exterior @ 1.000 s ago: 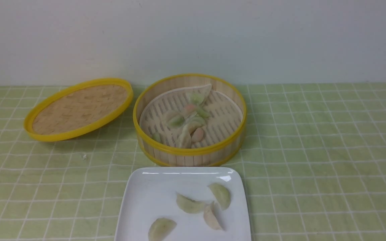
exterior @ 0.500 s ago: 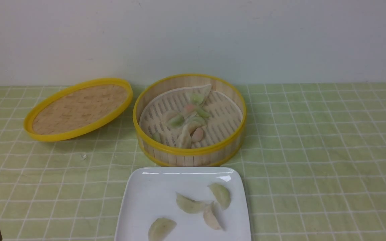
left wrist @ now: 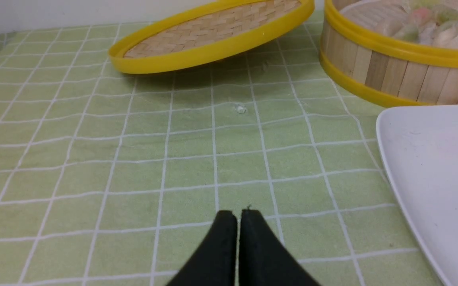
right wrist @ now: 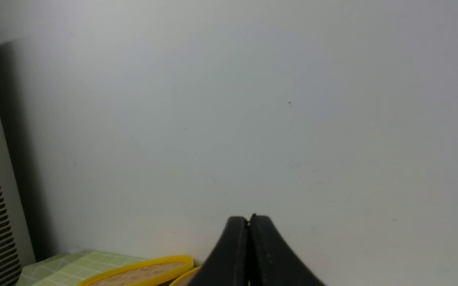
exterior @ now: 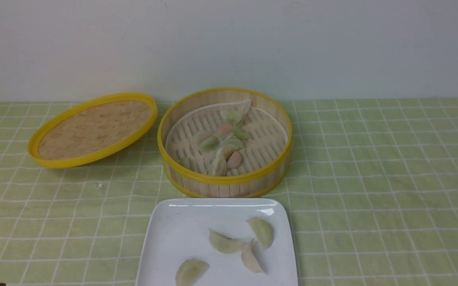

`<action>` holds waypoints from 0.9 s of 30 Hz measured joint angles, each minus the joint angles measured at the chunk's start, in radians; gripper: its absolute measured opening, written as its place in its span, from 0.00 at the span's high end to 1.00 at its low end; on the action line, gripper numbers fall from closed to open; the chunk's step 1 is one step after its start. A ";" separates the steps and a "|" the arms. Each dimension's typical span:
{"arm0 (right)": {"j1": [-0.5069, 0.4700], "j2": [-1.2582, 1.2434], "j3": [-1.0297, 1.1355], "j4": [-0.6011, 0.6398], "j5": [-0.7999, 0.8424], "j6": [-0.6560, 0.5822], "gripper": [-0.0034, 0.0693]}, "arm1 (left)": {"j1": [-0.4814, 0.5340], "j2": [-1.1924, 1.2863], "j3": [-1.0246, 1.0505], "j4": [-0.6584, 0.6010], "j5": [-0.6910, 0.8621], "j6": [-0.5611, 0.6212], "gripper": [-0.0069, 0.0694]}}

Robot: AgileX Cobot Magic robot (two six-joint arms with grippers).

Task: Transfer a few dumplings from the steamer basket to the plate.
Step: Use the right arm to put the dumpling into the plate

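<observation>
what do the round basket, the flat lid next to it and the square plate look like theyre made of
Round slatted steamer basket: likely bamboo, given its pale vertical slats, with glossy yellow rims, maybe plastic. Shallow woven lid: matte herringbone weave, probably bamboo, same yellow rim. Glossy white square plate: sharp highlights along the rim suggest glazed ceramic, possibly melamine.

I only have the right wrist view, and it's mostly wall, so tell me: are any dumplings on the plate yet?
Observer: Yes, four dumplings lie on the plate.
Operator: Are there any in the steamer basket?
Observer: Several, piled near the middle of the steamer basket.
Operator: Where's the left gripper?
Observer: The left gripper is low over the tablecloth, left of the plate, jaws shut on nothing.
</observation>
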 joint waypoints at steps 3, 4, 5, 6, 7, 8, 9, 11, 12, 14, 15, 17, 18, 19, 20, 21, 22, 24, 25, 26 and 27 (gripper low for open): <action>0.000 0.000 0.000 0.000 0.000 0.000 0.97 | 0.000 0.000 0.000 0.000 0.000 0.005 0.92; 0.000 0.000 0.000 0.000 0.000 0.000 0.97 | 0.000 0.000 0.000 0.000 -0.001 0.005 0.92; 0.000 0.000 0.000 0.000 0.000 0.000 0.97 | 0.000 0.000 0.000 0.000 -0.001 0.000 0.92; 0.000 0.000 0.000 0.000 0.000 0.000 0.97 | 0.000 0.000 0.000 0.000 -0.001 0.005 0.92; 0.000 0.000 0.000 0.000 0.000 0.000 0.97 | 0.000 0.000 0.000 0.000 -0.001 0.005 0.92; 0.000 0.000 0.000 0.000 0.000 0.000 0.97 | 0.000 0.000 0.000 0.000 -0.001 0.005 0.92; 0.000 0.000 0.000 0.000 0.000 0.000 0.97 | 0.000 0.000 0.000 0.000 -0.001 0.005 0.92; 0.000 0.000 0.000 0.000 0.000 0.000 0.97 | 0.000 0.000 0.000 0.000 -0.001 0.005 0.92; 0.000 0.000 0.000 0.000 0.000 0.000 0.97 | 0.000 0.000 0.000 0.000 -0.001 0.005 0.92; 0.000 0.000 0.000 0.000 0.000 0.000 0.97 | 0.000 0.000 0.000 0.000 -0.001 0.005 0.92; 0.000 0.000 0.000 0.000 0.000 0.000 0.97 | 0.000 0.000 0.000 0.000 -0.001 0.005 0.92; 0.000 0.000 0.000 0.000 0.000 0.001 0.97 | 0.000 0.000 0.000 0.000 -0.001 0.005 0.92; 0.000 0.000 0.000 0.000 0.000 0.001 0.97 | 0.000 0.000 0.000 0.000 -0.001 0.005 0.92; 0.000 0.000 0.000 0.000 0.000 0.001 0.97 | 0.000 0.000 0.000 0.000 -0.001 0.005 0.92; 0.000 0.000 0.000 0.000 0.000 0.001 0.97 | 0.000 0.000 0.000 0.000 -0.001 0.005 0.92; 0.000 0.000 0.000 0.000 0.000 0.001 0.97 | 0.000 0.000 0.000 0.000 -0.001 0.005 0.92; 0.000 0.000 0.001 0.000 0.000 0.001 0.97 | 0.000 0.000 0.000 0.000 -0.001 0.005 0.92; 0.000 0.000 0.002 0.000 0.000 0.001 0.97 | 0.000 0.000 0.000 0.000 -0.001 0.005 0.92; 0.000 0.000 0.002 0.005 -0.002 0.001 0.97 | 0.000 0.000 0.000 0.000 -0.001 0.005 0.92; 0.000 0.000 0.002 0.010 -0.003 0.001 0.97 | 0.000 0.000 0.000 0.000 -0.001 0.005 0.92; 0.000 0.000 0.003 0.021 -0.008 -0.001 0.97 | 0.000 0.000 0.000 0.000 -0.001 0.005 0.92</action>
